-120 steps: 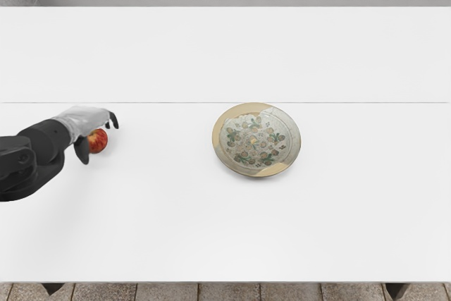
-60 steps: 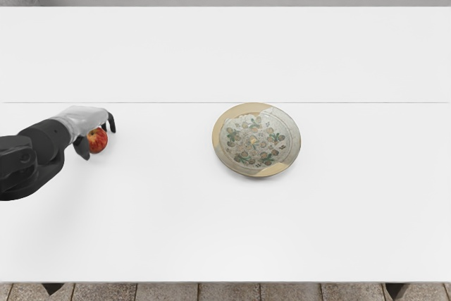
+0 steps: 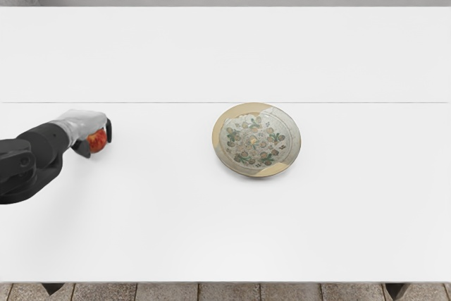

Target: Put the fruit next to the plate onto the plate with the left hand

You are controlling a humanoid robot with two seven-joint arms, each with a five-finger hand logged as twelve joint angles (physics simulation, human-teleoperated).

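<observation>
A small red apple [image 3: 97, 139] sits at the left of the white table. My left hand [image 3: 94, 134] covers it from above and the left, with the dark fingers curled down around its sides, and a good part of its red shows between them. The round plate [image 3: 290, 156], tan-rimmed with a green and pink floral centre, lies flat near the table's middle, well to the right of the apple and holding nothing. The black left arm enters from the left edge.
The white table [image 3: 225, 230] has a thin seam running across it behind the plate. Its front edge is near the bottom of the view, and a grey wall runs along the back.
The left hand has drawn slightly left and its fingers have closed from spread to curled around the apple. The plate has not moved.
</observation>
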